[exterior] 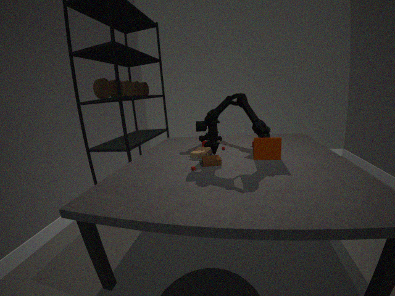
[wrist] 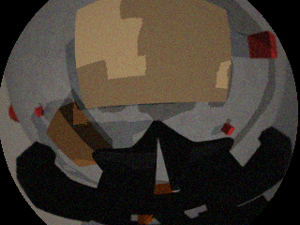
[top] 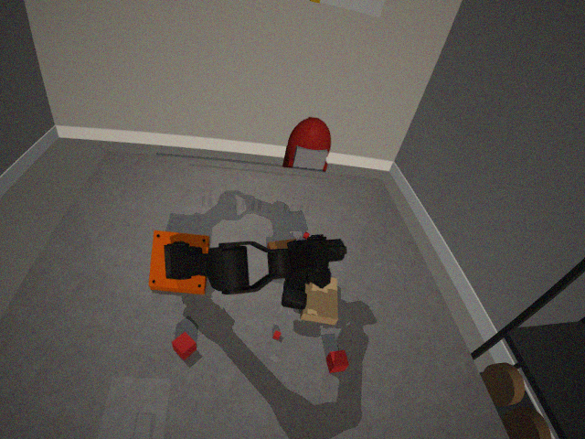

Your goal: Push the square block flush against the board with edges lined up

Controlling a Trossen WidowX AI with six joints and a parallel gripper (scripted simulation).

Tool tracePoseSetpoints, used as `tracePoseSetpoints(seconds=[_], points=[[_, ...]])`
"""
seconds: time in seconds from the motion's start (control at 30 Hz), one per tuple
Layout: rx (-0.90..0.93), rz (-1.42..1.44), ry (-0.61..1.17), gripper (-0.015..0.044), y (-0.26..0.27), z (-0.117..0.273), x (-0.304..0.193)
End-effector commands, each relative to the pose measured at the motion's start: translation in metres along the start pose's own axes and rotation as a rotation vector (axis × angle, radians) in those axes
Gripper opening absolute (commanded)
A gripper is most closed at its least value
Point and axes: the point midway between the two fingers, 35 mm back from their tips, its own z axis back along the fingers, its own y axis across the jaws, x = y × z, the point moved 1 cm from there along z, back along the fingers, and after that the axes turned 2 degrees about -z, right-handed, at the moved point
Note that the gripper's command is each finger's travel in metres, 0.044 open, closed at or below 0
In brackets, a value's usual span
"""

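The tan board point(top: 324, 305) point(exterior: 200, 153) point(wrist: 187, 56) lies on the table and fills the upper middle of the wrist view. The brown square block point(top: 279, 244) point(exterior: 210, 161) point(wrist: 67, 138) lies near one corner of the board, turned at an angle to it. No whole side of the block lies along the board; whether their corners touch I cannot tell. My gripper point(exterior: 214, 153) point(wrist: 156, 123) is shut and empty, pointing down low beside the board's near edge, with the block to its left in the wrist view. In the top view the arm hides the fingertips and part of both pieces.
Small red cubes lie around the pieces, one point(top: 305, 235) point(exterior: 193, 168) point(wrist: 38, 112) near the block, another point(top: 276, 335) point(exterior: 223, 148) point(wrist: 228, 128) off the board's other side. Larger red cubes point(top: 337, 361) point(top: 184, 346) lie farther off. The orange base point(top: 158, 264) point(exterior: 267, 148) carries the arm.
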Motion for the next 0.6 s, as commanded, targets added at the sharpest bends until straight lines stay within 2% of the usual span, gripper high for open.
tracePoseSetpoints(seconds=[0.0, 0.33, 0.47, 0.57], points=[[0.000, -0.004, -0.006, 0.0000, 0.000, 0.001, -0.006], [-0.002, 0.001, 0.000, 0.0000, 0.000, 0.003, -0.015], [0.002, -0.003, -0.004, 0.0000, 0.000, 0.052, -0.016], [0.001, -0.004, -0.004, 0.0000, 0.000, 0.056, -0.017]])
